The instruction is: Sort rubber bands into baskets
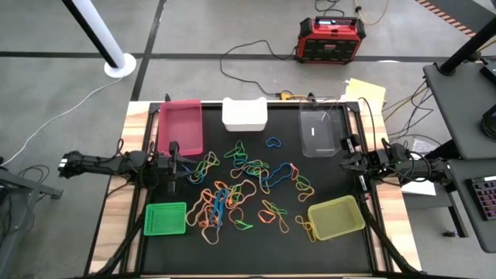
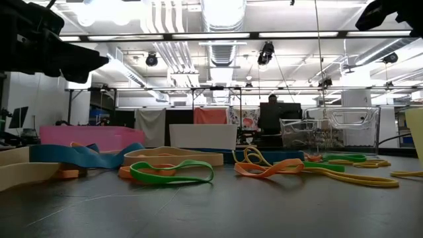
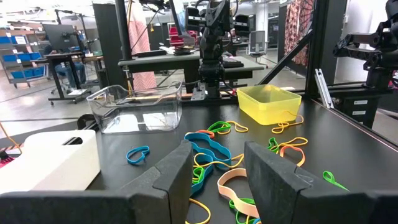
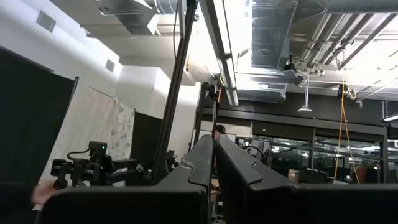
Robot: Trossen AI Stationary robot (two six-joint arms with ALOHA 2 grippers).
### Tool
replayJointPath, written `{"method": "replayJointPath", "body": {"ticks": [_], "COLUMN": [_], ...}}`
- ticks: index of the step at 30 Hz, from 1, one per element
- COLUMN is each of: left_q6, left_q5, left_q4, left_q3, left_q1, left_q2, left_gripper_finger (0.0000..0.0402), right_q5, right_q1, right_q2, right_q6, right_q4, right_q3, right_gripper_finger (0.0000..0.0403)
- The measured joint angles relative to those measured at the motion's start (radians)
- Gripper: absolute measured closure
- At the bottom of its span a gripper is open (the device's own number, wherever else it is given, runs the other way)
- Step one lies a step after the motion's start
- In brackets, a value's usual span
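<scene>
The rubber bands [image 1: 246,186] are lying in a loose tangle of orange, blue, green, yellow and tan loops across the middle of the black tabletop [image 1: 256,248], and the five baskets are ringing that pile. On the far side of the pile the magenta-pink basket [image 1: 180,126], the white basket [image 1: 245,114] and the clear basket [image 1: 318,130] are sitting in a row. On its near side the bright green basket [image 1: 166,218] and the yellow-green basket [image 1: 336,217] are sitting at the two corners. One blue band [image 1: 273,142] is lying apart, between the pile and the white basket. The left end effector [image 1: 172,164] is hovering at the left edge of the pile, just beside the pink basket, its fingers [image 3: 177,174] standing parted and gripping nothing. The right end effector [image 1: 350,159] is waiting right of the pile, beside the clear basket, with its fingers [image 4: 202,163] pressed together and empty.
</scene>
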Motion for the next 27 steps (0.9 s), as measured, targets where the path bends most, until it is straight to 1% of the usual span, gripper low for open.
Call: {"method": "replayJointPath", "body": {"ticks": [6, 8, 9, 11, 13, 16, 18, 21, 23, 27], "left_q6": [-0.017, -0.135, -0.222, -0.390, -0.500, -0.522, -0.506, -0.458, -0.442, -0.424], "left_q5": [0.000, 0.000, 0.000, 0.000, 0.000, 0.000, 0.000, 0.000, 0.000, 0.000], "left_q4": [0.015, 0.077, 0.119, 0.206, 0.294, 0.393, 0.449, 0.503, 0.519, 0.498], "left_q3": [0.000, 0.000, 0.000, 0.000, 0.000, 0.000, 0.000, 0.000, 0.000, 0.000], "left_q1": [0.000, -0.001, -0.001, 0.000, 0.000, 0.000, 0.000, 0.000, 0.000, 0.000], "left_q2": [0.000, 0.000, 0.000, 0.000, 0.000, 0.001, 0.001, 0.002, 0.002, 0.020], "left_gripper_finger": [0.0272, 0.0272, 0.0272, 0.0272, 0.0272, 0.0272, 0.0272, 0.0272, 0.0272, 0.0272], "right_q5": [0.000, 0.012, 0.056, 0.173, 0.261, 0.367, 0.402, 0.402, 0.402, 0.417], "right_q1": [0.000, 0.000, -0.001, -0.002, -0.002, -0.002, -0.003, -0.002, -0.002, -0.002], "right_q2": [0.000, 0.001, 0.006, 0.020, 0.055, 0.123, 0.178, 0.270, 0.336, 0.461], "right_q6": [0.009, 0.120, 0.162, 0.189, 0.187, 0.209, 0.225, 0.227, 0.225, 0.172], "right_q4": [-0.001, -0.003, -0.002, -0.042, -0.103, -0.151, -0.192, -0.328, -0.487, -0.819], "right_q3": [0.000, 0.000, 0.000, 0.000, 0.000, 0.009, 0.046, 0.144, 0.236, 0.432], "right_gripper_finger": [0.0390, 0.0390, 0.0390, 0.0390, 0.0390, 0.0390, 0.0390, 0.0390, 0.0390, 0.0390]}}
